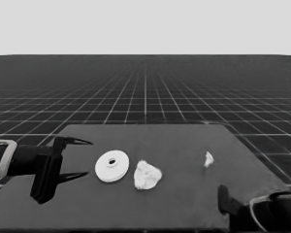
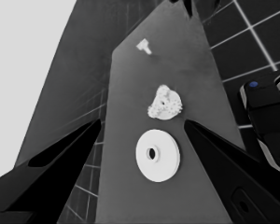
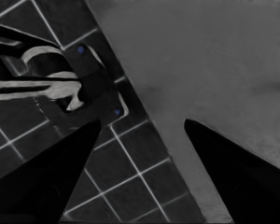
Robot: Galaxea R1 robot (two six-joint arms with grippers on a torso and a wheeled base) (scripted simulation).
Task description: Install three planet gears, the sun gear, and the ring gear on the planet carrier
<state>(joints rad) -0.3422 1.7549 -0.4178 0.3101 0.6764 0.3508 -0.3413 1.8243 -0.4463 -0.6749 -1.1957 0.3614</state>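
The left arm is held level at the table's (image 1: 184, 204) left end, its gripper (image 1: 80, 158) pointing along the surface with fingers spread wide and nothing between them. Just past the fingertips the larger round part (image 1: 112, 166) is seen lying flat. Beside it the smaller round part (image 1: 147, 175) is found, with gears on it. A thin white piece (image 1: 208, 159) lies well apart. The right gripper (image 3: 140, 140) is parked at the near right corner, fingers apart, empty.
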